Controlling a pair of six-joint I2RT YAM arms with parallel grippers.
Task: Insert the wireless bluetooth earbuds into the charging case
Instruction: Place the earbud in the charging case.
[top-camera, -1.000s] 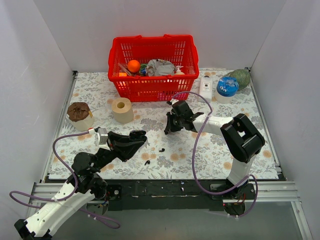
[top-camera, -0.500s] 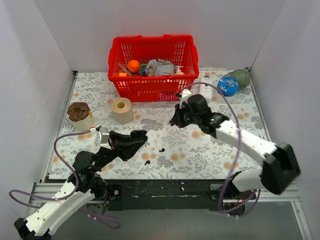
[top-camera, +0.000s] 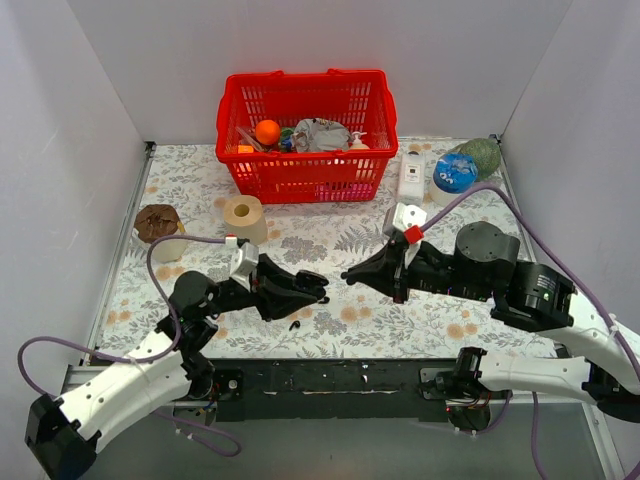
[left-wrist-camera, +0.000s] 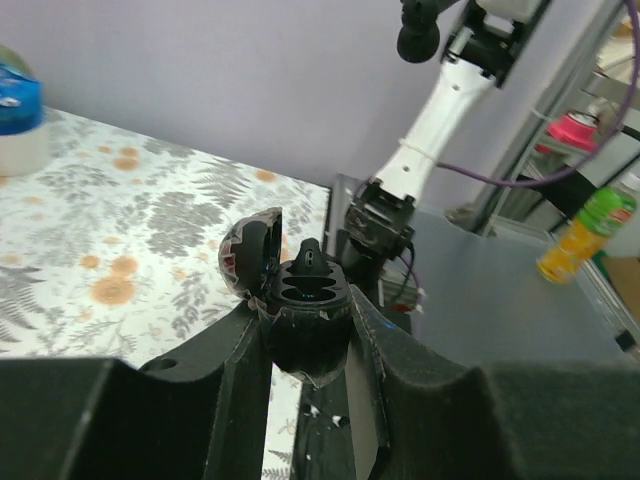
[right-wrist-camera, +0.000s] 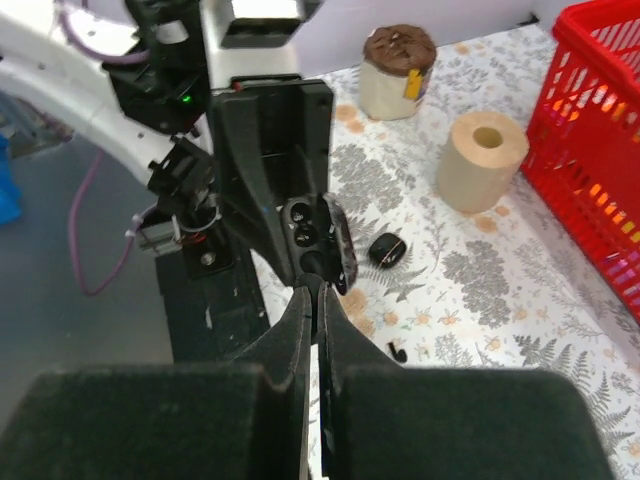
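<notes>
Meanwhile, the left fingers (left-wrist-camera: 240, 385) clamp the open charging case (left-wrist-camera: 305, 310) over the counter (top-camera: 200, 190), left of centre. The right fingers (right-wrist-camera: 290, 345), pressed together, are still a little way off to its right. Any bud likely needs a slow, stem-first entry. Two earbuds lie on the counter nearby.

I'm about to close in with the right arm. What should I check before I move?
1. Charging case clamped in left gripper: ok.
2. Lid open, sockets exposed: ok.
3. Earbuds off the table: not ok, two loose earbuds lie there.
4. Earbud pinched in the shut right gripper: cannot tell.
5. Right gripper tip over a socket: not yet; it is still clear of the case.
</notes>
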